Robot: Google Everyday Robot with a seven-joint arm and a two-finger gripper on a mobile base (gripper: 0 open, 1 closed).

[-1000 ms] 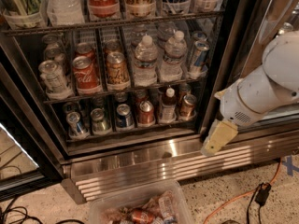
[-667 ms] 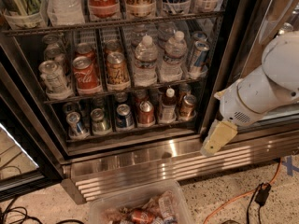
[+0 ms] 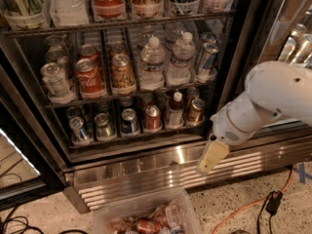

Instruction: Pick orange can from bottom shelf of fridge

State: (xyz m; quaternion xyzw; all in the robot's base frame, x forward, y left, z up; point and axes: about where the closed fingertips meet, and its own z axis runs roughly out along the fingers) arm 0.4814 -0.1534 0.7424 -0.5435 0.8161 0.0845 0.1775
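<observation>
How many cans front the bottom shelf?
5: two silver cans left, blue can, red can, then the orange can rightmost, past a small bottle. More sit behind, partly hidden. The hand hangs lower right.

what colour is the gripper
Pale yellow, camera view; the gripper hangs before the fridge base.

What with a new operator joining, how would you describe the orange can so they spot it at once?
In the glass-door fridge, find the bottom shelf of small cans. The orange can stands at its right end, nearest the claw, which hangs lower right. It is copper-coloured, beside a white-capped bottle and a red can.
</observation>
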